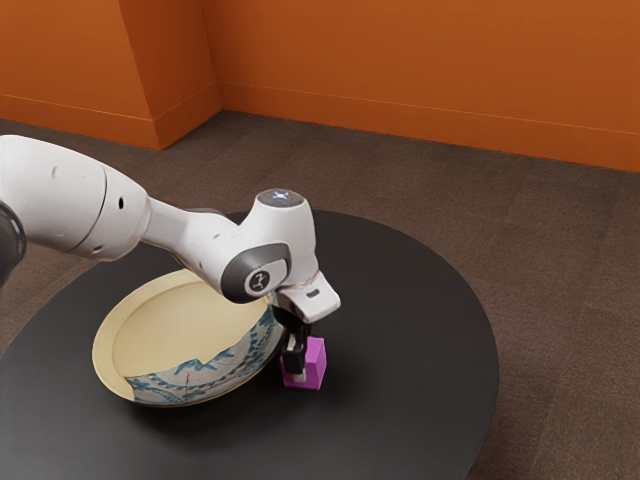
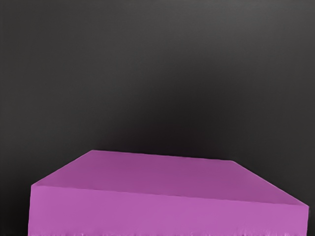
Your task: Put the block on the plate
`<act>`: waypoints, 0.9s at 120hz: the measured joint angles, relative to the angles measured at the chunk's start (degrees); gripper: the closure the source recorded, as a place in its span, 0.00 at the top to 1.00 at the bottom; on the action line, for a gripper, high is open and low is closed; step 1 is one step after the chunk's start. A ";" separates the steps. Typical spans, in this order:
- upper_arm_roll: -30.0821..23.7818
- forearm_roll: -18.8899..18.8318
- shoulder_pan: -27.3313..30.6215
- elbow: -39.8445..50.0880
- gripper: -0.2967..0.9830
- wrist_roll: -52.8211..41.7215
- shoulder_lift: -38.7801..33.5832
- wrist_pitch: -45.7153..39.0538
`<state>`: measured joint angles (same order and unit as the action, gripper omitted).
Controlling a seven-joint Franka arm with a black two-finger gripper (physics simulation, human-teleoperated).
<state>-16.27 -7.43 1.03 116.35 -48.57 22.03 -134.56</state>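
The black gripper (image 1: 297,352) is low over the table, at the magenta block (image 1: 316,366), and covers part of the block's near side. Whether it holds the block is hidden from this side. In the wrist view the block (image 2: 162,179) is large at the lower edge, directly under the hand, with its top face level with little tilt. I cannot tell whether its underside touches the table. The plate (image 1: 165,335), a deep cream dish with blue patterns on its side, stands close by, towards the exterior view's left of the block.
The round black table (image 1: 410,330) carries the dish and block, and its curved edge runs round at the exterior view's right. The arm reaches across above the dish. Orange walls and brown floor lie beyond the table.
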 joint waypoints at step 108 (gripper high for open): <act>13.73 0.33 3.32 10.02 0.53 3.96 -13.69 1.42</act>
<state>-2.54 -7.10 4.35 126.38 -44.62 8.33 -133.14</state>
